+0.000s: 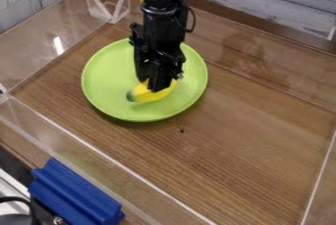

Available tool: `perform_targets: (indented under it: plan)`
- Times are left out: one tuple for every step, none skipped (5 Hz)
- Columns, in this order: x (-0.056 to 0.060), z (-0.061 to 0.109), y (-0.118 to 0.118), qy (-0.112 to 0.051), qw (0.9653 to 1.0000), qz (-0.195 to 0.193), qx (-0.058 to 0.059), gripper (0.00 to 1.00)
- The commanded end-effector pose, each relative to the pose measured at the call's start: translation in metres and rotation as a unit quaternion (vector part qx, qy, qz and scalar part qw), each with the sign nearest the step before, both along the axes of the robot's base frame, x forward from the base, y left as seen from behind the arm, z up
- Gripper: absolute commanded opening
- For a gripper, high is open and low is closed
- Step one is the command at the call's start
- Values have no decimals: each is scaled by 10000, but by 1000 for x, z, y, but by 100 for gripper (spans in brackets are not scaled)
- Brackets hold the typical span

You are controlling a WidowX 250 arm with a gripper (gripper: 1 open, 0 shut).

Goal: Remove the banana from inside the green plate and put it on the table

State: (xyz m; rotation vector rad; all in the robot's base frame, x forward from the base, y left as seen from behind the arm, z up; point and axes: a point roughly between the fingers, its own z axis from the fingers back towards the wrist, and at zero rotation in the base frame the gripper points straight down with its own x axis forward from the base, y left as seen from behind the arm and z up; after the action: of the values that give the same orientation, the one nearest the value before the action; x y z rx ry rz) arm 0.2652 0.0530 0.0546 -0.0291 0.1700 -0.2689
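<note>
The yellow banana (148, 96) lies inside the lime-green plate (105, 77), toward the plate's right front part. My black gripper (159, 84) comes straight down onto it, and its fingers are shut on the banana's upper end. Only the banana's lower left part shows below the fingers. The plate rests on the brown wood-grain table (250, 131).
Clear acrylic walls (39, 121) ring the tabletop. A blue ridged block (73, 197) sits outside the wall at the bottom left. A clear acrylic stand (112, 5) is at the back behind the plate.
</note>
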Motion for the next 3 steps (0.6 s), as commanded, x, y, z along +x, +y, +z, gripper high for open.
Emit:
perform_targets:
  plan:
    - [12, 27, 2, -441, 9990, -16, 113, 0]
    - [11, 30, 1, -425, 9990, -5, 113, 0]
    - [10, 32, 0, -410, 9991, -5, 112, 0]
